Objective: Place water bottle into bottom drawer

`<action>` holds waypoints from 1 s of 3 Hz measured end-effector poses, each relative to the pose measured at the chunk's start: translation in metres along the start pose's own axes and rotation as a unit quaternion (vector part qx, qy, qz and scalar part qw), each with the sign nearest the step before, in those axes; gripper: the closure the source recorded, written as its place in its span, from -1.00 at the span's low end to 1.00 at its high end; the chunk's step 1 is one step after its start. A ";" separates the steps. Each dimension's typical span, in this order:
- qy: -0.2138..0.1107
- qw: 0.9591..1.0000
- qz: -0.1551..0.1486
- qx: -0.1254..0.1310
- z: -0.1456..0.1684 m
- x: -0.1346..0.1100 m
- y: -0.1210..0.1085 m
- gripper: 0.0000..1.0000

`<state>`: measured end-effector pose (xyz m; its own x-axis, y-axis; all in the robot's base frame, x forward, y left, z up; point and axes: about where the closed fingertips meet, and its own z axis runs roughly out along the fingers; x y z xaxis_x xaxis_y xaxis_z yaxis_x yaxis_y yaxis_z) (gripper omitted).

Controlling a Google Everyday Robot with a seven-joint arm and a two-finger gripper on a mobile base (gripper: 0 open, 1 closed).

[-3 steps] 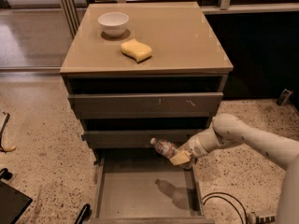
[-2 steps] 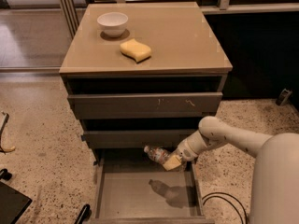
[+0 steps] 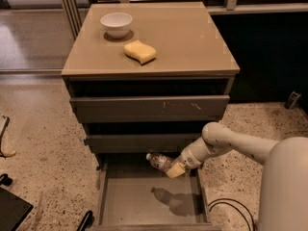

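The water bottle is a small clear bottle with a white cap pointing left. It lies tilted in my gripper, which is shut on its base end. Both hang over the back of the open bottom drawer, just below the middle drawer's front, right of centre. The bottle's shadow falls on the drawer's flat grey floor. My white arm reaches in from the right.
The cabinet top carries a white bowl and a yellow sponge. The top drawer with a scratched front and the middle drawer stick out slightly. A black cable lies on the speckled floor at the right.
My gripper has carried the bottle leftward and slightly lower over the open drawer. The arm has swung closer to the camera.
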<state>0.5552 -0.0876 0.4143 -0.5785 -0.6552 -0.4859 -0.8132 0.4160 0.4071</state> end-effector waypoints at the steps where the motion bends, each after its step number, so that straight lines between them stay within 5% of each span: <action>1: -0.009 0.999 -0.029 -0.017 0.046 -0.007 -0.002 1.00; 3: -0.005 0.993 -0.081 -0.084 0.198 0.012 -0.020 1.00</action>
<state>0.5515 0.0210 0.2469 -0.4423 -0.6978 -0.5634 -0.8740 0.1943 0.4455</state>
